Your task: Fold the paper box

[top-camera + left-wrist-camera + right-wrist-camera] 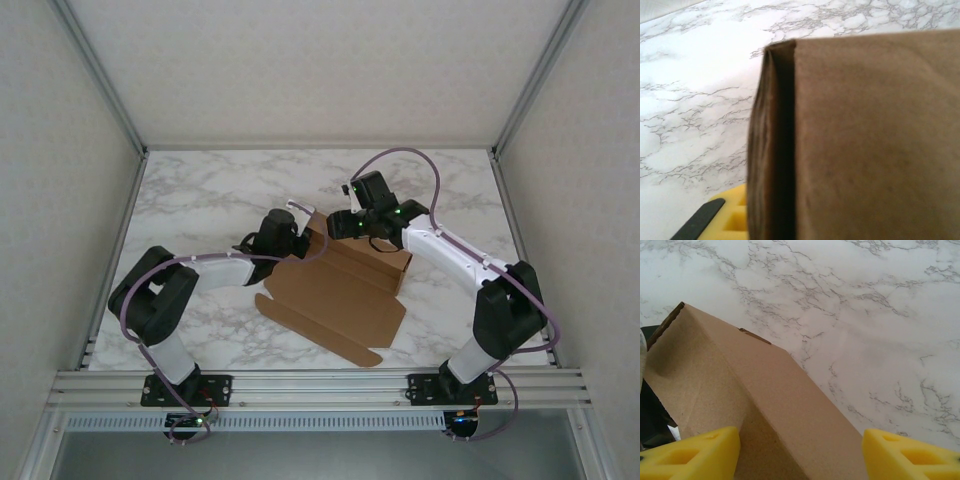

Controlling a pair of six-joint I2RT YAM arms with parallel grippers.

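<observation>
Plain brown corrugated cardboard paper box lies mid white marble table, rear wall raised, running left to right. We note the right gripper wide, straddling that wall; the left gripper sits at its left corner, and we cannot tell its grip.

The top view looks down from above and behind the arm bases onto the whole tabletop. Each wrist view sits very close against the box, facing along its cardboard toward the marble; all three share both.
</observation>
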